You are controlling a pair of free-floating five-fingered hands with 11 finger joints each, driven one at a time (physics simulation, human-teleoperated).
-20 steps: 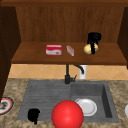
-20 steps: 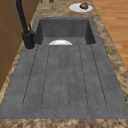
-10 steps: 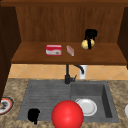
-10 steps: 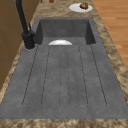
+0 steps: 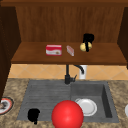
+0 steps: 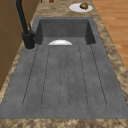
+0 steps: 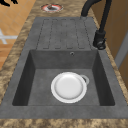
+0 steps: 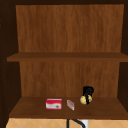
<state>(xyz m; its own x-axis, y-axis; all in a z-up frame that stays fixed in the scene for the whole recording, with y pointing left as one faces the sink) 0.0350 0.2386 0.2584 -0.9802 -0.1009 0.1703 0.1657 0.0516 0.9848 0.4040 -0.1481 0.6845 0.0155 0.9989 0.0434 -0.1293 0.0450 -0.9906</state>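
Nearest, at seven o'clock in the front view, the left hand (image 5: pixel 33 115) hangs in front of the counter, fingers curled on nothing. Beside it sits a red ball (image 5: pixel 67 114), with a white plate (image 5: pixel 87 106) in the sink basin (image 5: pixel 106 100). Farther, at one o'clock, the right hand (image 5: pixel 87 40) grips a yellow ball (image 5: pixel 83 47) on the shelf (image 5: pixel 35 56), right of a red box (image 5: pixel 53 50).

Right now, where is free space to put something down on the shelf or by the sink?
The shelf is bare left of the red box and right of the right hand, which grips a yellow ball. The drainboard is bare. The basin holds a plate.
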